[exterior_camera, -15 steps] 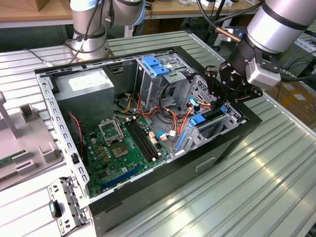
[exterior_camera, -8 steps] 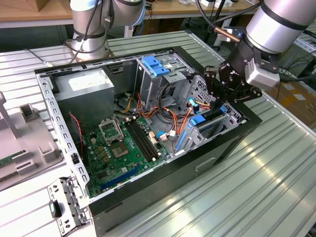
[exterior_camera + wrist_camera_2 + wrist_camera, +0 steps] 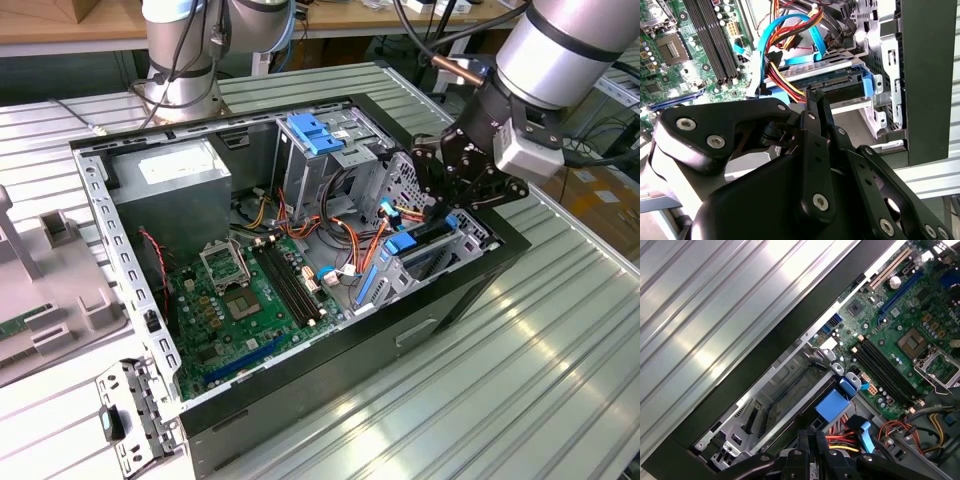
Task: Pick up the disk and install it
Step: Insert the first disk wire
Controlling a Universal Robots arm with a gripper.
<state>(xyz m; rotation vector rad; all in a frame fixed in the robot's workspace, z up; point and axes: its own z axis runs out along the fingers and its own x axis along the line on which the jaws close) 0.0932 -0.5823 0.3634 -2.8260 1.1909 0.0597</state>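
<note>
- Right now I see my black linkage gripper [image 3: 462, 190] hanging over the drive-bay corner of the open black computer case [image 3: 400, 345], at the exterior view's right.
- In the second wrist view its fingers [image 3: 816, 107] are closed together, seemingly pinching the edge of the disk.
- That flat grey-metal disk with blue plastic side rails [image 3: 840, 82] sits in the silver metal bay [image 3: 880, 95], its connector edge facing the gripper.
- Crowding it are a looping light-blue data cable [image 3: 790, 25] and a red, yellow and orange wire bundle [image 3: 785, 80].
- Further inside lie the green motherboard [image 3: 235, 310] and a grey boxy power supply [image 3: 175, 190].
- A light-blue slotted plastic bracket [image 3: 315, 133] tops the upper cage.
</note>
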